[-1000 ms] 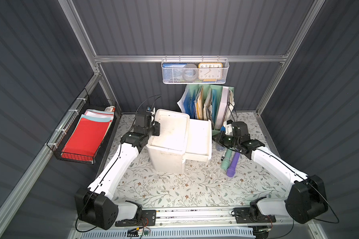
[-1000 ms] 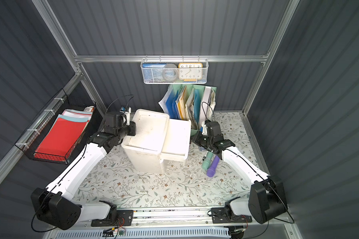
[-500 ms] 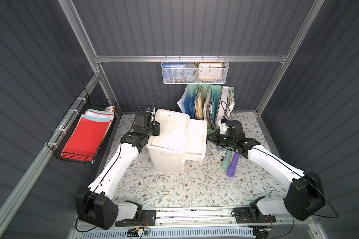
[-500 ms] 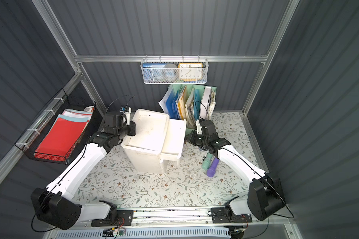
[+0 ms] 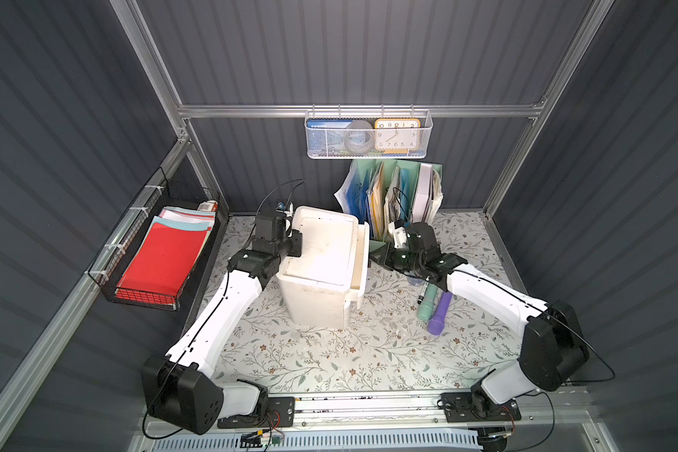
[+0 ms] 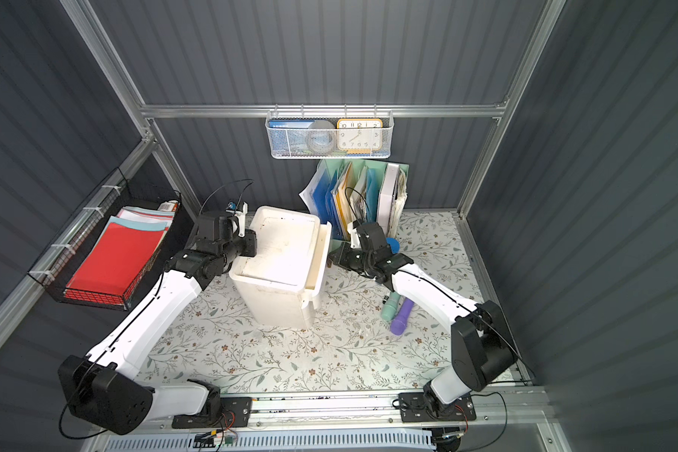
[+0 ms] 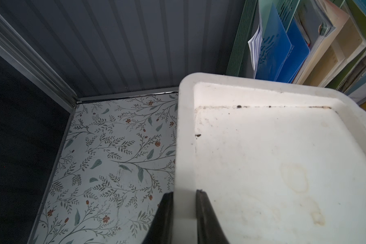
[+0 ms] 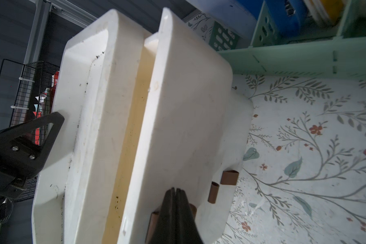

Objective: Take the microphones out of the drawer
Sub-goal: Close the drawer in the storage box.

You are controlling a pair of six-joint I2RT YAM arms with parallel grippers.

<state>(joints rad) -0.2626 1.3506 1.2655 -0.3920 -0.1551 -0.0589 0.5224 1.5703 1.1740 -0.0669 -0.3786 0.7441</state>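
Nearest me, what I take for the microphone (image 5: 438, 315), purple, lies on the table (image 5: 329, 360) beside a mint one (image 5: 426, 303), already out. Further out, my right hand (image 8: 175, 190), fully closed and empty, rests against the drawer (image 8: 188, 105) front, probably to shut it. My left hand (image 7: 184, 196) pinches the box (image 5: 321, 250) rim to steady it.

The left pincer (image 5: 296, 244) sits on the white cabinet (image 5: 321, 270); the right pincer (image 5: 374, 256) touches its drawer (image 5: 364, 244).
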